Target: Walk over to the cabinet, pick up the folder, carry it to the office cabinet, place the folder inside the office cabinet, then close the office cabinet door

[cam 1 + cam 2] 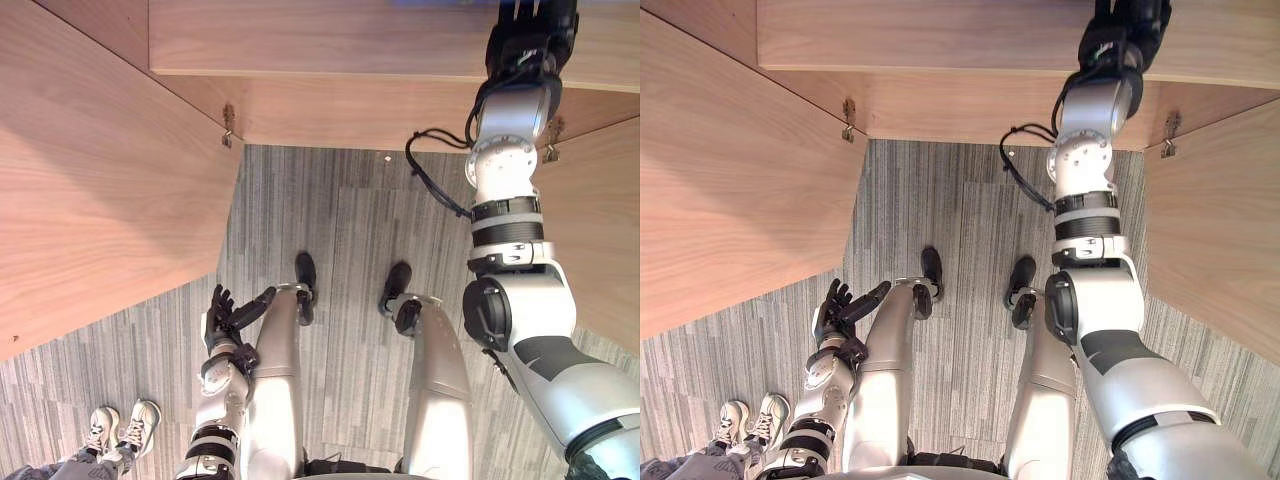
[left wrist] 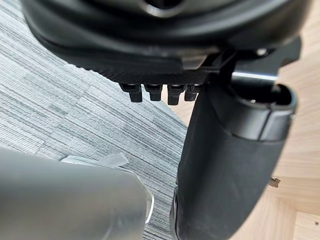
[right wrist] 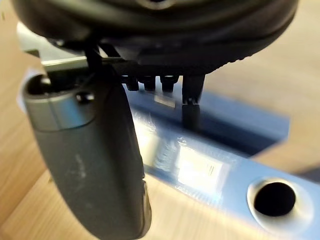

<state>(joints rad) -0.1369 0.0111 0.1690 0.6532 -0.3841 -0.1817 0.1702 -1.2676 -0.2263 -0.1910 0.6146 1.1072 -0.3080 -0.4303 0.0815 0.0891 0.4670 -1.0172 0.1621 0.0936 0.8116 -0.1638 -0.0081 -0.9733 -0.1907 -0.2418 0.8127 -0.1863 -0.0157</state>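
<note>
Folder (image 3: 220,155) is the goal. Low down, the left hand (image 1: 222,312) hangs open, holding nothing. Up ahead, the right hand (image 3: 150,30) reaches onto the cabinet (image 1: 300,40), fingers (image 3: 192,107) loose over the blue folder, which lies flat on the wood. It looks stiff, light and a bit slippery; grab its thick end near the hole (image 3: 274,197).

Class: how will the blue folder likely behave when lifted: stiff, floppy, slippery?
The blue folder looks boxy with a finger hole, so probably stiff. Its glossy face may slip. Lying flat on wood, it should not tip.
</note>
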